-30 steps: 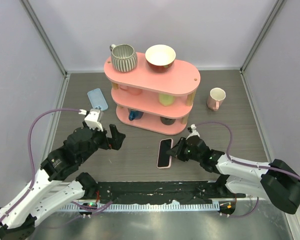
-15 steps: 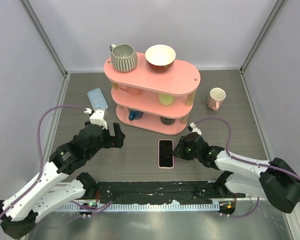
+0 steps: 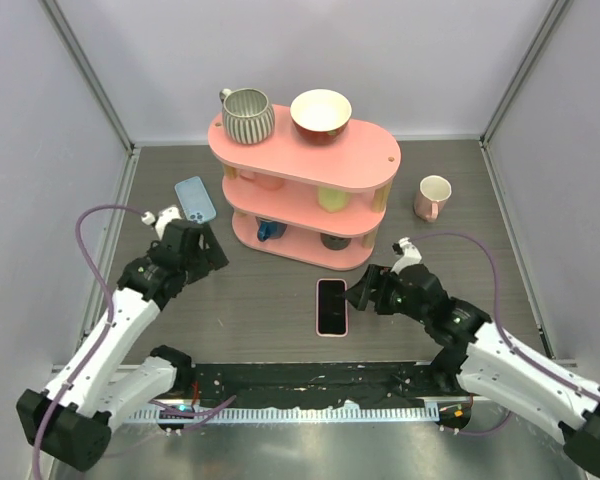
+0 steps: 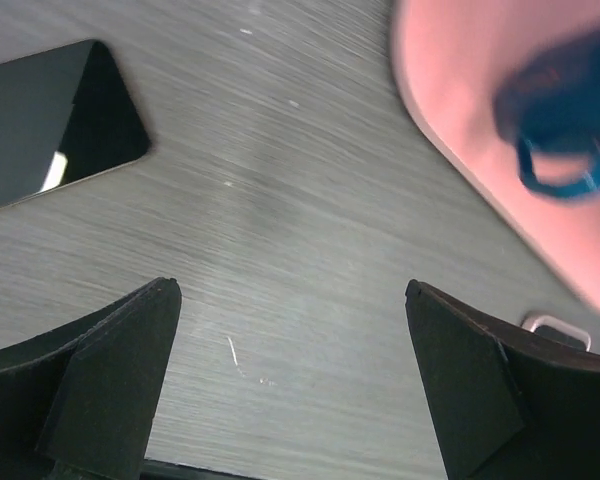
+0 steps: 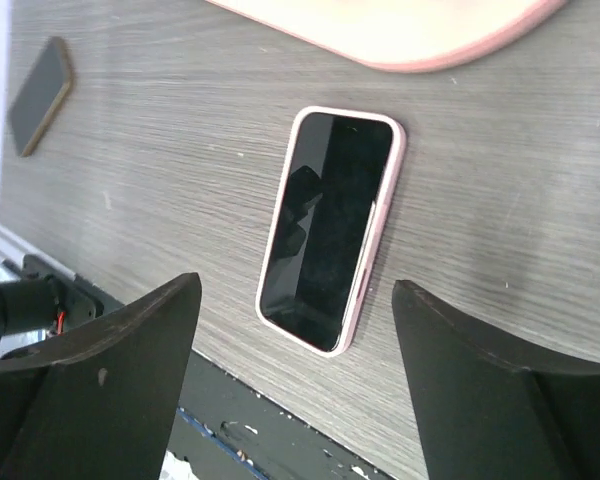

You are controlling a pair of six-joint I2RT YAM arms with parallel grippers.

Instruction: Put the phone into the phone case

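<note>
Phone [image 5: 325, 230] lies flat on table [image 3: 460, 250], screen up, seated in pink case [image 5: 346, 112]; case rim shows round all four edges in R wrist view. In top view the unit sits lower ctr of frame, just below front edge of pink shelf [image 3: 310, 160], long axis running up-down. R gripper [image 5: 296, 283]: jaws wide, nothing held. In top view it sits just right of the phone, pointing left at it; contact cannot be confirmed. In R wrist view the phone shows between the two fingers [image 5: 110, 390], apart from both. L gripper [image 4: 291, 284]: jaws at full spread, empty, over bare table at left-ctr of top view, near shelf's left end. L wrist view: shelf base at upper right w/ blurred blue cup [image 4: 560, 120] on it; dark slab [image 4: 50, 125] at upper left, ID unclear. Blue slab [image 3: 195, 199] lies flat at upper left of top view, left of shelf, well apart from the phone. Shelf top carries ribbed grey mug [image 3: 248, 115] and bowl [image 3: 321, 112]. Pink mug [image 3: 433, 196] stands on table right of shelf.
</note>
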